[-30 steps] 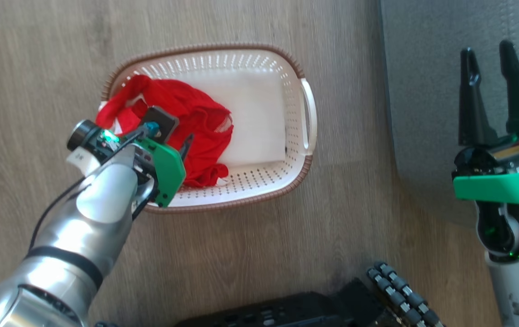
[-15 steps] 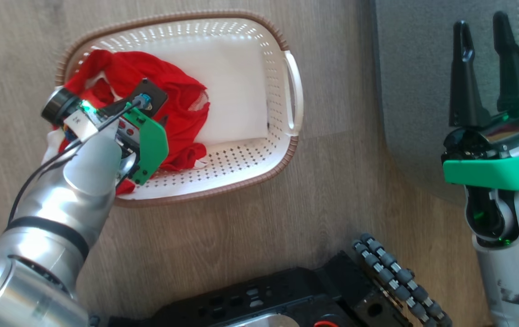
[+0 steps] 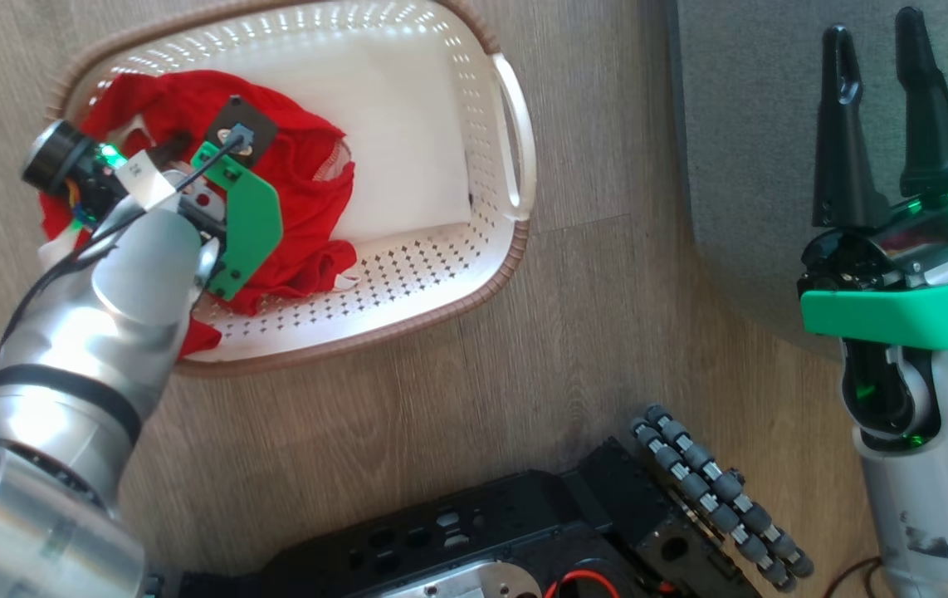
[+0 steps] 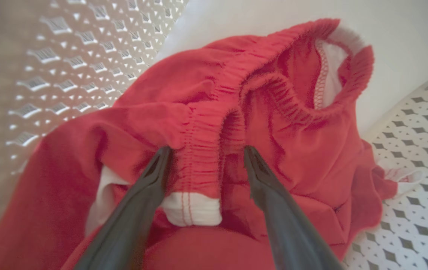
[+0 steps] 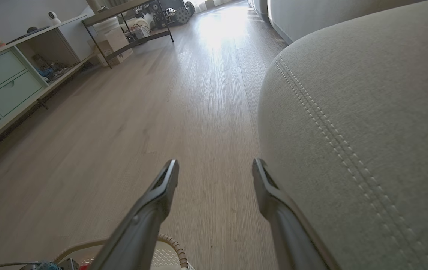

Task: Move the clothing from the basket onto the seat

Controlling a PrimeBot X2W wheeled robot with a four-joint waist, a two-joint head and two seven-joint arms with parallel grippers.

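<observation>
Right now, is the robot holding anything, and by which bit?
Nothing yet. The left gripper is open, fingers either side of the clothing's stretchy waistband in the basket. The right gripper is open and empty.

Your left arm (image 3: 125, 324) reached forward from the lower left of the head view, with the silver forearm angled up and the wrist tipped downward. Your left gripper (image 4: 207, 150) pointed down and away from the head camera, its two dark fingers (image 4: 139, 202) spread wide. Your right arm (image 3: 930, 498) stood at the lower right. Your right gripper (image 3: 871, 33) pointed up that view, jaws likewise parted.
</observation>
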